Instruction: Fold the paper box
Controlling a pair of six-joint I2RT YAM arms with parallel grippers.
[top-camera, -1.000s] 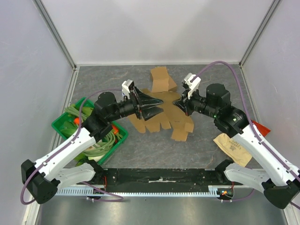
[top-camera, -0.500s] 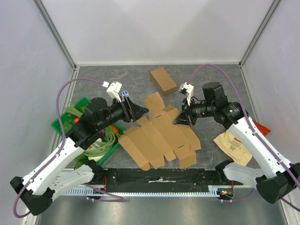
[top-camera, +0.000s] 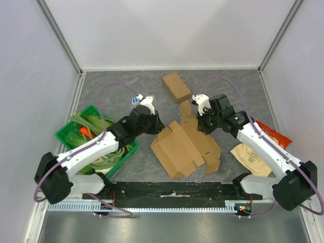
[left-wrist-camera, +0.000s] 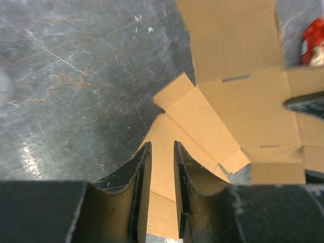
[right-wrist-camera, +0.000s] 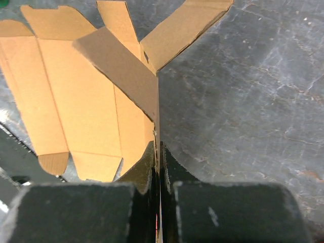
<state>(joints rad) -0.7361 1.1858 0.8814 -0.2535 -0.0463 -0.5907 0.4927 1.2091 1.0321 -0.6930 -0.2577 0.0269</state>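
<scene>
**Flat cardboard blank held at one flap, ready for folding**

The paper box is seen lying as an unfolded cardboard blank in the middle of the bench, between the two arms, with several flaps splayed outward. One flap on its far right side is raised on edge and is pinched by the right end effector, whose jaws are clamped tight on the thin sheet in the right wrist view.

The left end effector is held just beside the blank's left edge. Its jaws are narrowly parted, and nothing is seen pinched between them.

The cardboard is judged to be light and fairly stiff across its panels, yet ready to bend along its scored creases. It is likely to slide on the smooth bench if it is pushed without being pinned. A grip is best taken at a flap edge near a crease, so that the panel is levered and not buckled. Excess squeeze is to be avoided, since thin card is easily dented.
</scene>
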